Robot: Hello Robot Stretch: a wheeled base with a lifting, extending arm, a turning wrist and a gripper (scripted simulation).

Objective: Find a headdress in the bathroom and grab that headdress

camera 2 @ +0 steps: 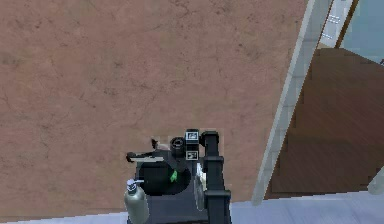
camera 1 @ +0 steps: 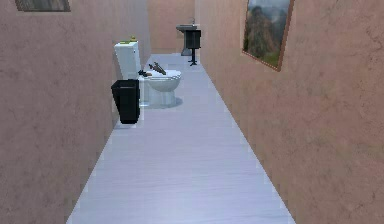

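A small dark object [camera 1: 155, 71] lies on the closed lid of a white toilet [camera 1: 160, 88] against the wall at the forward view's left; its shape is too small to name. A greenish thing [camera 1: 127, 42] rests on top of the toilet's tank. In the arm side view the dark arm [camera 2: 213, 175] rises from the bottom edge. Its gripper [camera 2: 145, 157] stands left of the white marker squares, in front of a bare brown wall [camera 2: 120, 70], and holds nothing.
A black bin [camera 1: 126, 101] stands on the floor just before the toilet. A dark sink stand [camera 1: 189, 40] is at the far end of the narrow room. A framed picture [camera 1: 267, 30] hangs on the right wall. A pale doorframe [camera 2: 290, 100] and open doorway [camera 2: 340, 120] are at the arm side view's right.
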